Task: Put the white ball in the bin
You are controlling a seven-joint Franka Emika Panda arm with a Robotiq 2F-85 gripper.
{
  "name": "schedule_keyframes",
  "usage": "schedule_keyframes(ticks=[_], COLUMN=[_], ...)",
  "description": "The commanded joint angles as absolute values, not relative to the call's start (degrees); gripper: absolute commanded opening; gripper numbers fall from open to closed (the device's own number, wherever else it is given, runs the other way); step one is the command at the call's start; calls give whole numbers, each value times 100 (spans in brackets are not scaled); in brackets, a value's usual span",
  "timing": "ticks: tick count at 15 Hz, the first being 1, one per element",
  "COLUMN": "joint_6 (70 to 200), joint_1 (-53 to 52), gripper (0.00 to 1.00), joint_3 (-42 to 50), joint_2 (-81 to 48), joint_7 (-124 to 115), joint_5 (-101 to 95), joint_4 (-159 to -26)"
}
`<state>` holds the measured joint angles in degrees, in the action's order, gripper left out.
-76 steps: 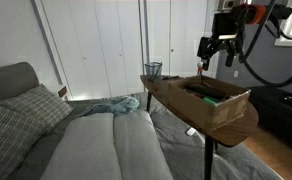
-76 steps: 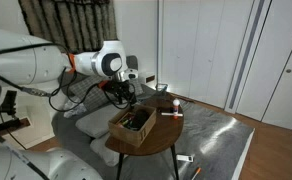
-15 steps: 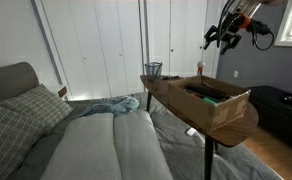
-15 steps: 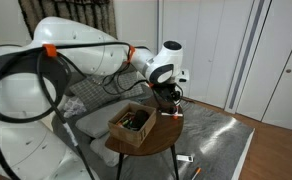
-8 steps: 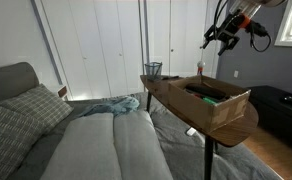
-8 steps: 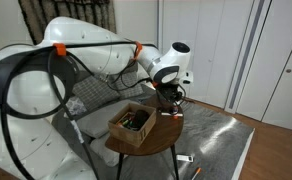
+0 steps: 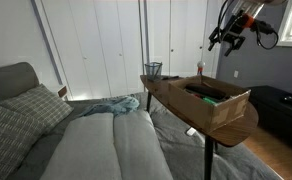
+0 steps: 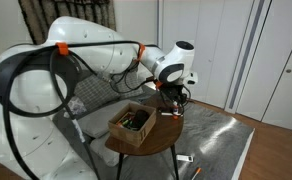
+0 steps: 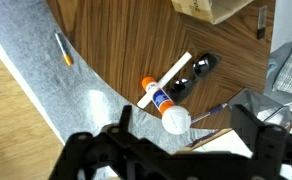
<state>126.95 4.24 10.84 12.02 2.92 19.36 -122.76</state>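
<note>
The white ball (image 9: 176,121) sits on top of an upright orange-capped glue stick on the wooden table (image 9: 116,50), near its curved edge. My gripper (image 9: 184,138) is open and empty. In the wrist view its two fingers stand wide apart on either side of the ball, well above it. In both exterior views the gripper (image 7: 226,40) (image 8: 178,96) hangs high over the table's far end. The small dark wire-mesh bin (image 7: 152,69) stands at a corner of the table, apart from the gripper.
A wide brown cardboard box (image 7: 218,103) (image 8: 132,122) holding several items takes up much of the table. A black object (image 9: 191,74) and a pen (image 9: 212,109) lie near the ball. An orange pen (image 9: 63,48) lies on the grey floor cloth. A bed (image 7: 76,140) is beside the table.
The gripper has shifted a little sideways above the table's far end, still open. The ball and the other objects have not moved.
</note>
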Motion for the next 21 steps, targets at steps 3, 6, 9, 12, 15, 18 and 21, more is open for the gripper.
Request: schedule_keyframes(ticks=[3,6,9,12,15,18,21], joint_6=[12193,11901,11759,11355,11113,11166,11135], joint_1=[641,668,623,587,527,491,466], gripper=[100,100,100,100,100,100,98], joint_3=[1106,1036,915,796,685,612,565], joint_2=[361,-98,-504,-864,-1096,-1233,-1361], joint_7=[207,72,-171,-373,-589,-684,-717], joint_5=[1854,1702,1438,1171,926,842,790], joint_4=[-11263,-10645,-10116,-9681,-9460,-9382,-9299])
